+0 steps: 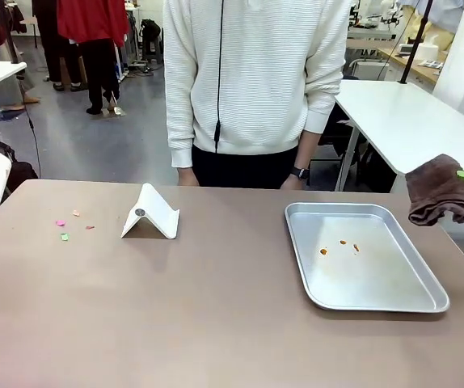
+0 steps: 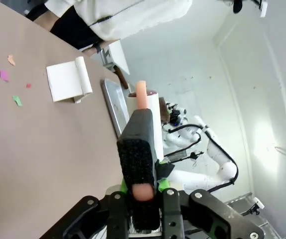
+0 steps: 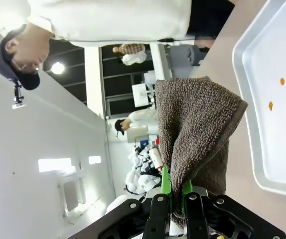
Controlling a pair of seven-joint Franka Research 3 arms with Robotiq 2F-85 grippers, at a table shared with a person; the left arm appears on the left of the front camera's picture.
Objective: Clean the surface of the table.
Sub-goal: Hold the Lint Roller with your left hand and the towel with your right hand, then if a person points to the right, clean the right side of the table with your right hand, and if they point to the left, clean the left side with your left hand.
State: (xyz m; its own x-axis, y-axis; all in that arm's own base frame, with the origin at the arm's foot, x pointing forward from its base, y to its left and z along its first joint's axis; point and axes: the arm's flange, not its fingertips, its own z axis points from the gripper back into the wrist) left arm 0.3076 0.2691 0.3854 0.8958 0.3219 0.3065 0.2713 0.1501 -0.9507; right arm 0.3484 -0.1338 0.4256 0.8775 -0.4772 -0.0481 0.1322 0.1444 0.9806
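Black housings, green pads and round screws on left gripper and right gripper. White right arm, black cables. Person in white ribbed sweater, black wristwatch.

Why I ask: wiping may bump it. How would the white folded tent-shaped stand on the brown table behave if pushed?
The white folded tent-shaped stand looks thin-walled and hollow, so probably light. It sits on a wide footprint, so it would likely slide over the smooth brown table rather than tip. Its angular shape makes rolling unlikely.
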